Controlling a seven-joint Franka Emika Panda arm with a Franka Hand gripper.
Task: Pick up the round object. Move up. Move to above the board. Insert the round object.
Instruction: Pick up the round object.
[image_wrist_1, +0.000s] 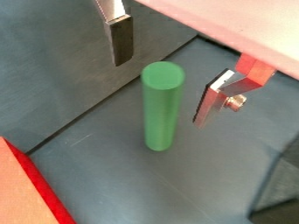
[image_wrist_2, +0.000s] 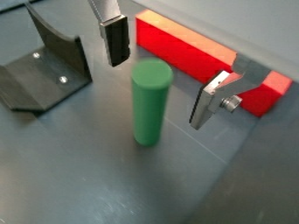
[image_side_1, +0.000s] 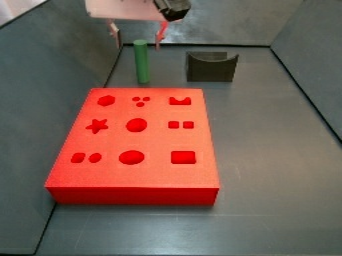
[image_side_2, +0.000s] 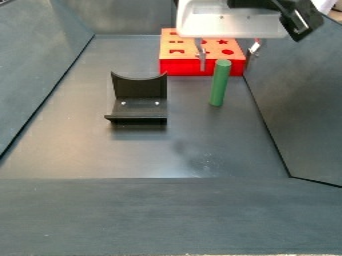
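While the claw (image_wrist_1: 163, 72) hangs released, the upright round object (image_wrist_1: 162, 107) stands untouched between its spread fingers (image_wrist_1: 121, 39).

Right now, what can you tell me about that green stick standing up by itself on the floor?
The round object is a slim, plain green cylinder with a flat round top, smooth and matte like plastic. It stands upright on the dark grey floor, beyond the red board and beside the dark fixture without touching either. The gripper hangs open just above it, one silver finger on each side of its top. Neither finger touches it, so only the floor supports it.
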